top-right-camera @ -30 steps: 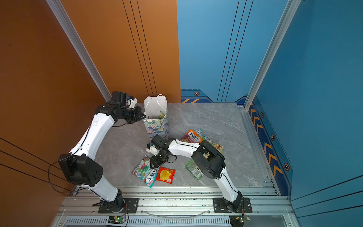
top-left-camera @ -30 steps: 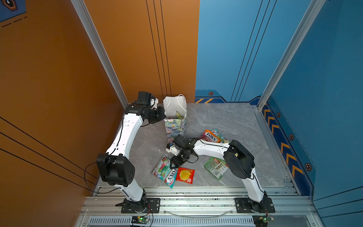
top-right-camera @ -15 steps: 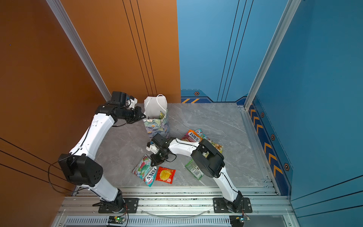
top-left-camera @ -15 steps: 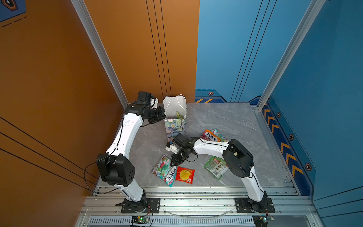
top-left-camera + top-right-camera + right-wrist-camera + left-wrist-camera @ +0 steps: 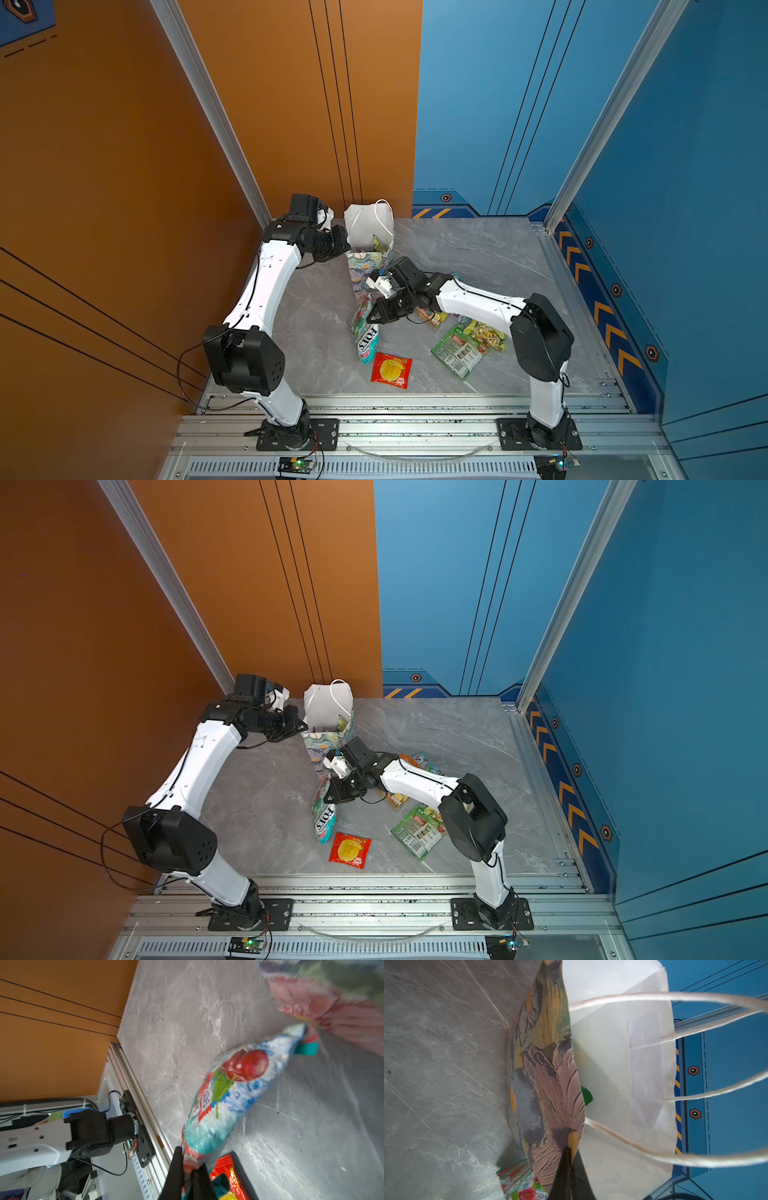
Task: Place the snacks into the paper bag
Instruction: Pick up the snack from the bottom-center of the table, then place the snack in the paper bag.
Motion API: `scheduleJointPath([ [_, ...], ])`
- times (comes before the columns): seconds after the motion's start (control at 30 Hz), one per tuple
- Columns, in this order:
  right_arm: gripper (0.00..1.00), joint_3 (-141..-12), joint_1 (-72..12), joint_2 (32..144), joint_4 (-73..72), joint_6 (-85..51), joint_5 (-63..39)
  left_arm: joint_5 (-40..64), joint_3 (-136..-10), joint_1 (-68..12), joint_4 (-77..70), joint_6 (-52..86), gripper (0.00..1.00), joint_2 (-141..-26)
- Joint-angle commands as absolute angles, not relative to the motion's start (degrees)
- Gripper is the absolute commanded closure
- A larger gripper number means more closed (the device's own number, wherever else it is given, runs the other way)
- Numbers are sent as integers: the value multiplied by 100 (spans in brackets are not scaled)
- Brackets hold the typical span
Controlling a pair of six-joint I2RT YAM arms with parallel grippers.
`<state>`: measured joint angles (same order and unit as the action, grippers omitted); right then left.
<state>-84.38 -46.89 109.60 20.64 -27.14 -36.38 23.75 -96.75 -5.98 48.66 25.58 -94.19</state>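
At the foot of the bag, the right gripper has gone from part-open over the teal packet to clamped on its upper edge. The right wrist view confirms both fingers pinching the seam.

The packet is no longer flat. A second ago it lay on the table; now it hangs tilted from the jaws, upper end raised, lower end down near the red sachet. Whether that lower end is clear of the table cannot be told.

Left gripper unchanged: clenched on the bag's rim, holding the mouth open. The bag stands upright, with at least one green packet showing inside.

Assessment: the pick looks secured, so the carry to the mouth can follow. The grip is on a thin edge only, so the packet may swing or slip. The sachet, the green pouch and others near the right arm are still on the table.
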Motion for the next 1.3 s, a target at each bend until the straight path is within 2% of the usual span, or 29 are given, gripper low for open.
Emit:
scheduleJointPath([
  [0.0, 100, -8139, -4550, 10585, 1964, -2959, -3489, 2558, -9630, -561, 4786, 2600, 100, -9322],
  [0.37, 100, -7498, -4056, 9421, 2486, -3120, -2949, 2558, -9535, -580, 4670, 2628, 100, -9288],
  [0.73, 100, -7470, -3099, 8389, 2974, -3405, -2195, 2652, -9580, -597, 4617, 2724, 100, -9369],
  [0.97, 100, -7905, -2670, 8009, 3167, -3338, -1480, 2638, -9502, -623, 4632, 2795, 100, -9283],
  [1.27, 100, -8781, -2470, 8099, 3234, -3116, -804, 2574, -9457, -666, 4627, 2839, 100, -9216],
])
